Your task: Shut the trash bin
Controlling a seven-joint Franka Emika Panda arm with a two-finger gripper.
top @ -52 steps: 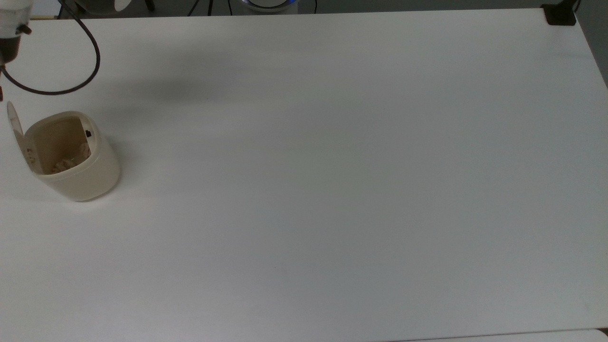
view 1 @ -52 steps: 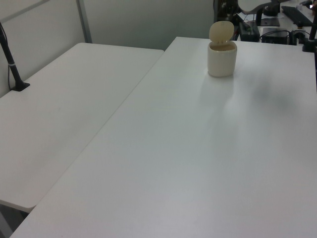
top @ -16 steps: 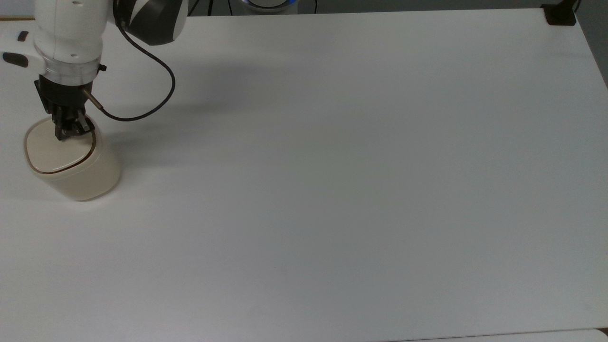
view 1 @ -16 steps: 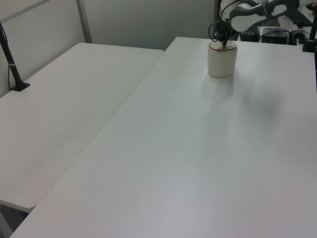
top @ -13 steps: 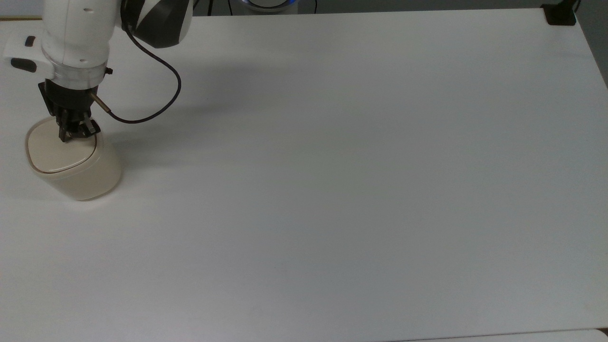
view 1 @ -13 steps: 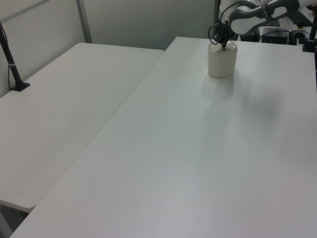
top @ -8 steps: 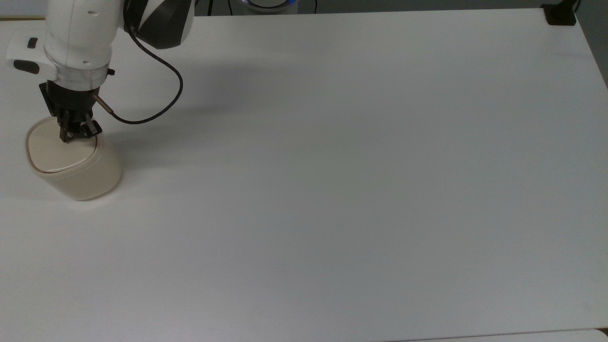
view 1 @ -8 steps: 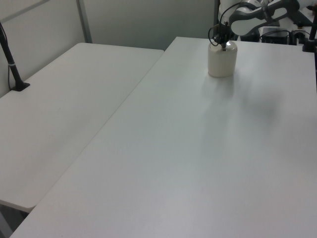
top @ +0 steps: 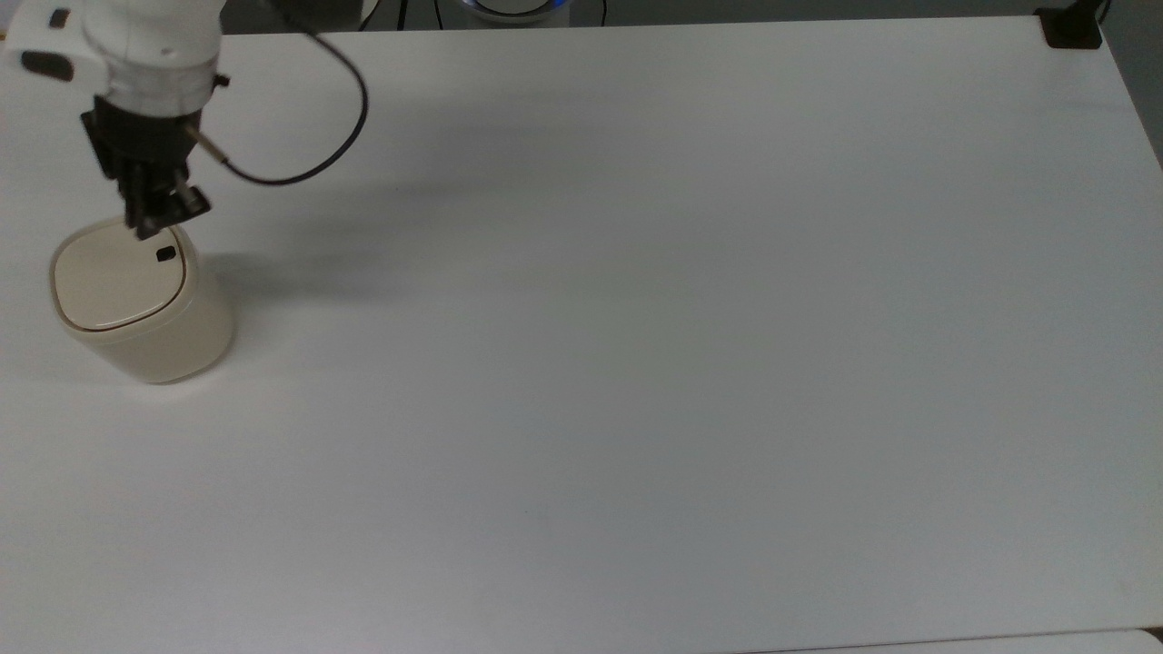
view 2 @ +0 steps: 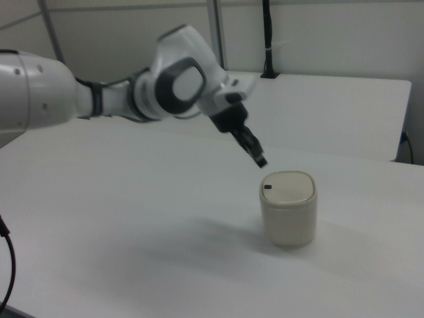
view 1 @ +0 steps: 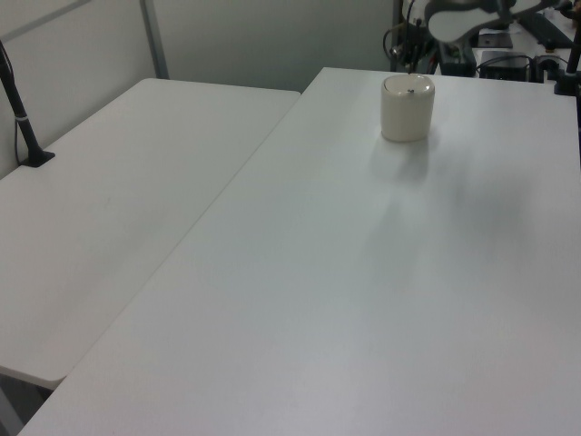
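The gripper (view 2: 260, 161), fingers together and holding nothing, hangs just above the trash bin (view 2: 287, 209), whose lid lies flat, on the bare white table (top: 636, 318); a black cable (top: 300, 163) loops nearby.

Spreading wide and white: the counter (top: 636, 363). Adjoining it on the left view's left, a second white table (view 1: 109, 209). Clamping onto that table's edge, a black post (view 1: 23, 118).

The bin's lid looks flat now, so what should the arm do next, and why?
Probably just lift away a little more. The trash bin already has its lid lying flat on the rim, and the gripper hangs just above it, apart from the lid, beside the black latch button.
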